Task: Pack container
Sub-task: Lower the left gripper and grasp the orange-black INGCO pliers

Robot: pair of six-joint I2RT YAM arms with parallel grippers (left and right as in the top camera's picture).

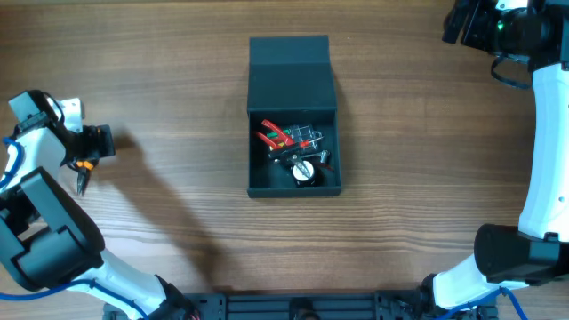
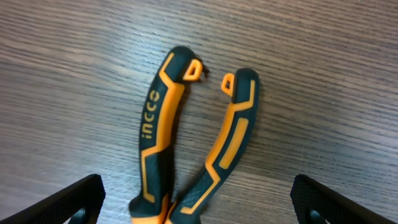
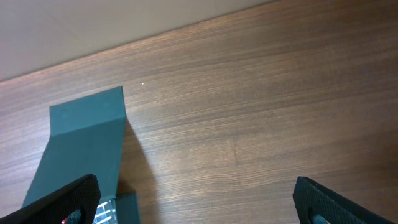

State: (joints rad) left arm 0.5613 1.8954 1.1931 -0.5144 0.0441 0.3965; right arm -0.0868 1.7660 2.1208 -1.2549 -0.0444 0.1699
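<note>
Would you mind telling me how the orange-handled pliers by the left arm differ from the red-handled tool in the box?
The pliers have orange and dark handles; the red-handled tool shows red with some green. The pliers lie on the bare table, outside the container; the red-handled tool lies inside it. The pliers lie alone; the red-handled tool sits among other items. Both are hand tools lying loose.

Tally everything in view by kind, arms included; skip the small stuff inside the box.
Box: 1
Pliers, orange and black, outside the box: 1
Robot arms: 2, left arm and right arm
Total: 4
</note>
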